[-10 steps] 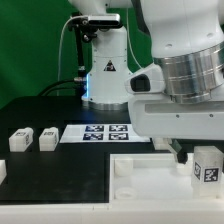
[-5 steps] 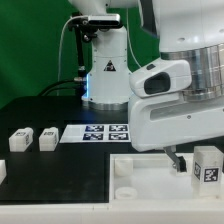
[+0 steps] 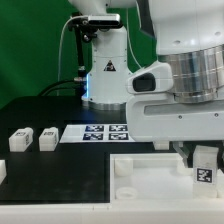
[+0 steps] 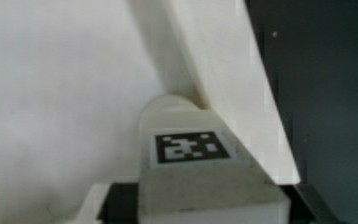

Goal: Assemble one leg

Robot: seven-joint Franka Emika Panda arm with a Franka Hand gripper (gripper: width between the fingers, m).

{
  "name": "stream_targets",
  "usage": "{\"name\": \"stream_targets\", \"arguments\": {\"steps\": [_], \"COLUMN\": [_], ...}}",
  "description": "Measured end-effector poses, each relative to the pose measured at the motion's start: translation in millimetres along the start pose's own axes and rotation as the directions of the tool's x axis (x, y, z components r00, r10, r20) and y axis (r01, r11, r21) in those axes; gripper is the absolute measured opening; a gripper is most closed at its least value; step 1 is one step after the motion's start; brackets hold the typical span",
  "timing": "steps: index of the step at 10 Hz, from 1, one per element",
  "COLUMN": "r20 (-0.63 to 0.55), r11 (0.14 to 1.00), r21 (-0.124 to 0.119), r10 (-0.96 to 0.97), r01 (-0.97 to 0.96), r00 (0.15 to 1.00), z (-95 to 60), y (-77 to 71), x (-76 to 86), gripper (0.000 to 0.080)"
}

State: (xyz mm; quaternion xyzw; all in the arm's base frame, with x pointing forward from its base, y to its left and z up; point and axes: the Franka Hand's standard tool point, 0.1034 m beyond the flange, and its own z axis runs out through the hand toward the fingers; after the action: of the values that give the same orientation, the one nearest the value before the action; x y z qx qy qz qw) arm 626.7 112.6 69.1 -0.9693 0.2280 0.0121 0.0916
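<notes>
My gripper [image 3: 200, 158] is shut on a white leg [image 3: 204, 166] with a black-and-white tag. It holds the leg upright over the large white tray-like part [image 3: 140, 172] near the exterior view's right edge. In the wrist view the leg [image 4: 197, 150] fills the space between my dark fingers [image 4: 123, 205], its tagged end against the tray's raised rim [image 4: 211, 60]. Two more legs [image 3: 20, 140] [image 3: 47, 138] lie on the black table at the exterior view's left.
The marker board [image 3: 98, 132] lies flat behind the tray. Another white part [image 3: 3, 172] shows at the exterior view's left edge. The robot base [image 3: 105, 65] stands at the back in front of a green backdrop.
The arm has shifted and the gripper has closed on the leg. The other legs have not moved.
</notes>
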Motion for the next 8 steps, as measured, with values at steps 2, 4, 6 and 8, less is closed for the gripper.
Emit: {"name": "stream_targets", "arguments": {"steps": [2,4,6,8], "r20": [0.035,0.061,0.083,0.079], "r11": [0.941,0.774,0.599,0.609], "r21": [0.025,0.022,0.013,0.019], "r10": [0.337,0.631,0.798,0.790], "r01": [-0.338,-0.633,-0.801,-0.793], "r00": [0.941,0.773,0.598,0.609], "z": [0.0,2.2,2.9,3.7], "y": [0.8,-2.4,-6.6,-6.0], "x": [1.3,-1.8,-4.5,-4.4], "gripper": [0.0298,0.0298,0.0297,0.0297]}}
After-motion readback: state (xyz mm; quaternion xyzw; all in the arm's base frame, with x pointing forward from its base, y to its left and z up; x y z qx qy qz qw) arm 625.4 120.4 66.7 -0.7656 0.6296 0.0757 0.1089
